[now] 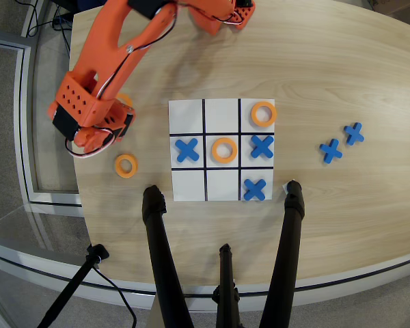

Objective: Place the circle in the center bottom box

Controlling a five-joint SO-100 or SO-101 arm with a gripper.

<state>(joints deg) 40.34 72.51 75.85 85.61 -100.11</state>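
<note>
A loose circle (126, 165), a flat orange ring, lies on the wooden table left of the grid sheet (188, 113). Two more orange rings sit in the grid: one in the middle cell (224, 149), one in the corner cell (263, 113) at the top right of the overhead view. The center bottom box (222, 114), the middle cell of the row nearest the robot base, is bare white. My gripper (90, 142) hangs up and to the left of the loose ring, apart from it. The orange wrist covers the jaws, and they are shut on another orange ring.
Blue X pieces fill three grid cells (186, 149) (262, 146) (255, 188), and two more (331, 150) (354, 133) lie on the table to the right. Black tripod legs (160, 253) (287, 246) reach in from the near edge. An orange curve (126, 100) peeks from behind the arm.
</note>
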